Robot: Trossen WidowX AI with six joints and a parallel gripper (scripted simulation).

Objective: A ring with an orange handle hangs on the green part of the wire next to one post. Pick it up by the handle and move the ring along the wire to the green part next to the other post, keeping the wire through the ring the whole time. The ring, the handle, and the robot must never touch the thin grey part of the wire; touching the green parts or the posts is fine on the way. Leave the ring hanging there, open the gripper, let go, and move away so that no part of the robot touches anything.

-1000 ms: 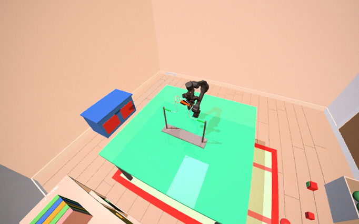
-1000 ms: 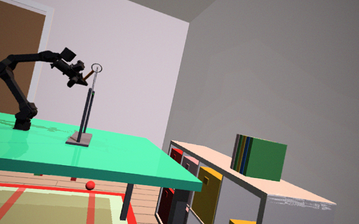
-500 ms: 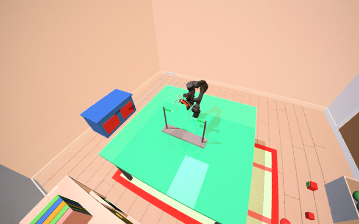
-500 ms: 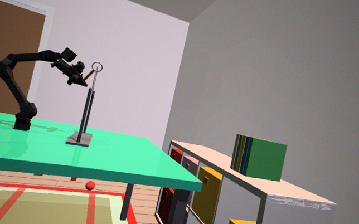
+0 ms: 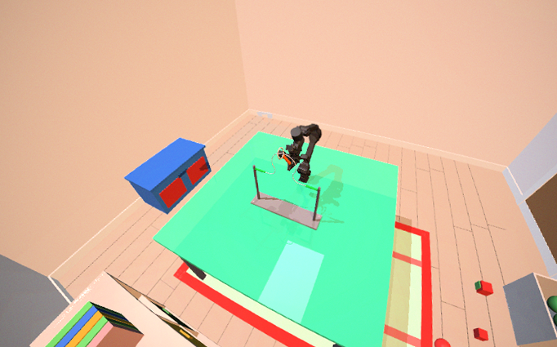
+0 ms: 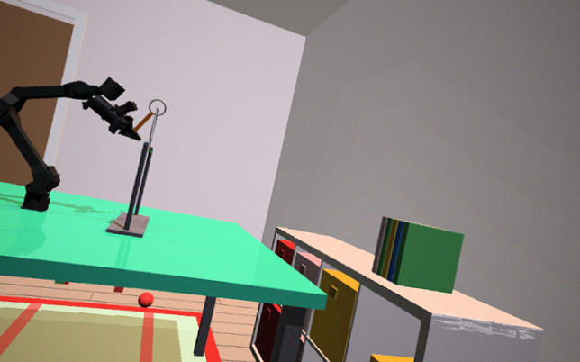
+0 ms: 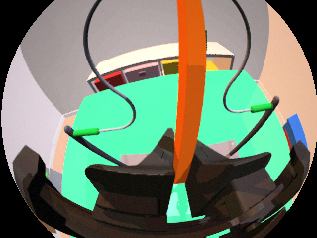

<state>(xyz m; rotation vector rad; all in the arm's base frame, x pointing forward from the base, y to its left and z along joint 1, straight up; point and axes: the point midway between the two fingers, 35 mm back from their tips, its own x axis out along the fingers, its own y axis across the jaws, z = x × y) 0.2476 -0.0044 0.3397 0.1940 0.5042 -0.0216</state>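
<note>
My gripper (image 5: 290, 165) (image 6: 137, 135) (image 7: 173, 131) is shut on the orange handle (image 5: 286, 160) (image 6: 143, 121) (image 7: 191, 74), which slants up from the fingers. The ring (image 6: 157, 99) at its top end is around the upper part of the grey wire (image 6: 152, 127) (image 7: 86, 35) in the exterior view; whether they touch is too small to tell. The ring is outside the wrist view. One green part (image 5: 259, 170) (image 7: 262, 108) is beside the post on the blue cabinet's side, the other green part (image 5: 311, 187) (image 7: 86, 132) beside the opposite post. The fingers are on the arm's side of the wire.
The posts (image 5: 256, 182) (image 5: 316, 204) (image 7: 94, 147) (image 7: 255, 129) stand on a grey-brown base (image 5: 286, 210) (image 6: 125, 232) on the green table (image 5: 228, 231) (image 6: 199, 260). A blue cabinet (image 5: 167, 162) and a shelf (image 6: 339, 250) stand beyond the table.
</note>
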